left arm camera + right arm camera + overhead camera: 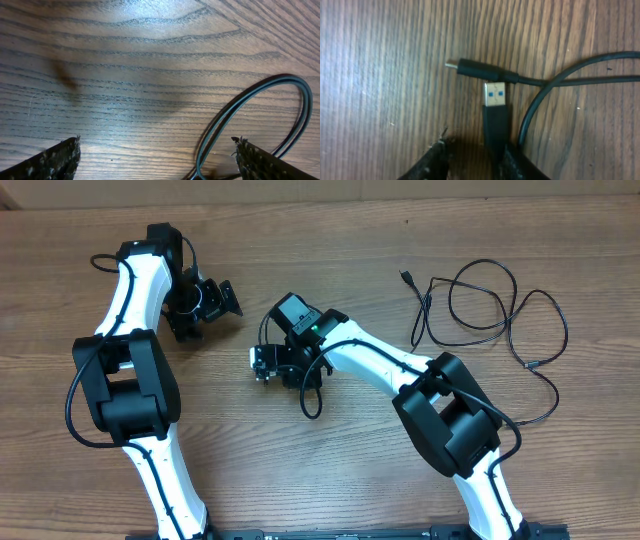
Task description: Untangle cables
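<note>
Several thin black cables [480,305] lie looped and crossing on the right of the table, with small plugs [405,277] at their ends. My right gripper [261,366] is at the table's middle, low over two plugs. In the right wrist view a black plug with a silvery, blue-cored tip [495,95] lies between the jaws of the right gripper [477,160], against one finger [520,165] and apart from the other. A slimmer plug [470,67] lies just beyond, cords crossing to the right. My left gripper [208,312] stands wide open with nothing between its fingers [55,160].
A thin black loop [312,398] lies beside the right arm's wrist. A doubled dark cord loop [295,100] shows by the left gripper [157,160]; I cannot tell whose it is. The wooden table [330,470] has bare room at front centre.
</note>
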Robot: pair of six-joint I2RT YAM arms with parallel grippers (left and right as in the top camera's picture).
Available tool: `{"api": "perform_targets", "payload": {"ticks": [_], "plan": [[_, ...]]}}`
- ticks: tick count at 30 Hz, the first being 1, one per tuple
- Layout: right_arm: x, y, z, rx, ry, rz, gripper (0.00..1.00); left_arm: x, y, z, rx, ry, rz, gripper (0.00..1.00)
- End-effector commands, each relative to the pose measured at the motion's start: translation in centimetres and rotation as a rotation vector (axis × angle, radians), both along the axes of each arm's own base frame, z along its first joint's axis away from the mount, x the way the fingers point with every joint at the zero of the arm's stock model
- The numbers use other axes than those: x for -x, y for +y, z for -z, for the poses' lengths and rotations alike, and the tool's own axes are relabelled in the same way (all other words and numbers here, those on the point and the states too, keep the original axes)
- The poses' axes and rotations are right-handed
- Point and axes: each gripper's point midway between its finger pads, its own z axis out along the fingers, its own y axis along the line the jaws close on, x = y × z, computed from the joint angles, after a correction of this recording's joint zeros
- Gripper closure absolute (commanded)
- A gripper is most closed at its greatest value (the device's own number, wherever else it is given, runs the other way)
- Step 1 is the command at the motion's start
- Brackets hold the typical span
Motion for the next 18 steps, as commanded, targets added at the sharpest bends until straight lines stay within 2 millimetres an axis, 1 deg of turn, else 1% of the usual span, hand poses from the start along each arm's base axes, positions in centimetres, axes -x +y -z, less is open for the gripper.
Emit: {"api": "perform_targets", "payload": {"ticks": [1, 4, 6, 10, 15, 18], "plan": [[0.2, -1.2, 2.8, 0.072, 0.008, -0.037, 0.69, -0.4, -0.1, -0.1, -0.010, -0.013, 0.018, 0.00], [0.3, -1.9, 3.8, 0.111, 0.014, -0.032, 0.71, -0.4, -0.1, -0.1, -0.010, -0.013, 0.018, 0.00], [0.4, -2.1, 4.1, 0.126, 0.019, -0.031, 0.76, -0.4, -0.1, -0.1, -0.010, -0.013, 0.018, 0.00], [0.4, -2.2, 4.2, 0.127, 0.020, -0.031, 0.85, -0.4, -0.1, -0.1, -0.010, -0.013, 0.018, 0.00], [0.5, -2.2, 4.2, 0.128, 0.022, -0.031, 0.86, -0.4, -0.1, -0.1, -0.010, -0.013, 0.018, 0.00], [0.5, -2.3, 4.2, 0.133, 0.021, -0.029, 0.92, -0.4, -0.1, -0.1, -0.010, -0.013, 0.018, 0.00]]}}
